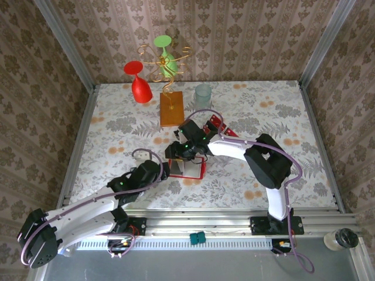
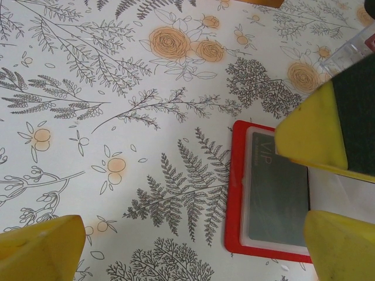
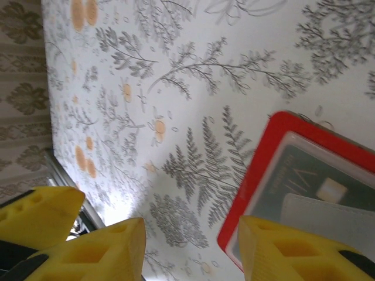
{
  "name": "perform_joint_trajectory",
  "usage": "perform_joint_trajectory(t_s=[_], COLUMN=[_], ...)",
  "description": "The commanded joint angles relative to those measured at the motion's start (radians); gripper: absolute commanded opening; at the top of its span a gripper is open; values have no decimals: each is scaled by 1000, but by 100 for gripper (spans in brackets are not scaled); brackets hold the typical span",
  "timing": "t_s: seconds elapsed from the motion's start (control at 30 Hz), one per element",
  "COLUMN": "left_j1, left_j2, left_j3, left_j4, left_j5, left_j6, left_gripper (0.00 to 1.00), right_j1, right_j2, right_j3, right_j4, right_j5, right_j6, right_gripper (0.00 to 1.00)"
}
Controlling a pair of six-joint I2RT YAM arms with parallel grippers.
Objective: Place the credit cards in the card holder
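Note:
The card holder (image 1: 203, 168) lies open on the flowered table, a red frame (image 2: 235, 193) round a clear pocket. A dark card (image 2: 278, 196) marked VIP sits inside that pocket. My left gripper (image 2: 193, 234) is open wide just left of the holder, with its right finger (image 2: 345, 249) over the holder's near edge. My right gripper (image 3: 192, 228) is open above the holder's corner (image 3: 263, 170), bare table between its fingers, and one finger (image 2: 310, 137) hangs over the pocket. Red credit cards (image 1: 218, 123) lie behind the right arm, partly hidden.
An orange wooden block (image 1: 171, 109) with a wire stand holds a green glass and a red glass; a clear cup (image 1: 203, 92) stands at the back. A clear tray corner (image 2: 356, 45) is beside the holder. Metal rails edge the table.

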Motion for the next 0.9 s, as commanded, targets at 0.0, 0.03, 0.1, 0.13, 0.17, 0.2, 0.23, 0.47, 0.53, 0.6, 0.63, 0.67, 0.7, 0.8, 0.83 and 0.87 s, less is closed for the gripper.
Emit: perform_joint_trajectory(t_s=[0.0,0.03,0.1,0.13,0.17,0.2,0.23,0.47,0.53,0.6,0.63,0.67,0.7,0.8,0.83,0.87], left_j1=[11,11,11,12,12,12,12,13,13,13,13,14,13,14,13,14], left_j2=[-24,-29,-38,-42,-46,-47,-49,-47,-43,-34,-28,-21,-15,6,10,15], left_j3=[-7,-7,-8,-8,-9,-8,-7,-12,-15,-16,-17,-16,-15,-12,-10,-9], left_j4=[-38,-41,-47,-50,-53,-57,-59,-57,-51,-42,-37,-32,-27,-14,-11,-9], left_j5=[0,-2,-3,-3,-3,-2,-2,2,3,4,6,7,9,14,15,15], left_j6=[21,21,21,21,22,21,21,20,18,16,16,16,16,16,16,16], left_gripper=[97,97,97,97,97,97,97,97,97,97,97,97,97,97,97,97], right_j1=[5,3,4,4,3,3,4,3,2,1,-3,-5,-11,-28,-35,-43], right_j2=[46,56,77,87,98,109,119,115,86,49,28,11,-8,-63,-80,-99], right_j3=[11,13,15,17,21,25,29,69,82,87,84,77,65,11,-9,-33], right_j4=[88,109,146,163,180,195,206,188,149,96,74,60,50,29,25,13], right_j5=[-50,-57,-65,-66,-69,-69,-72,-108,-115,-110,-105,-101,-95,-79,-73,-59], right_j6=[56,68,90,96,105,115,121,101,67,27,10,-1,-10,-29,-36,-43], right_gripper=[46,46,46,46,45,45,45,45,46,47,47,47,47,47,47,46])
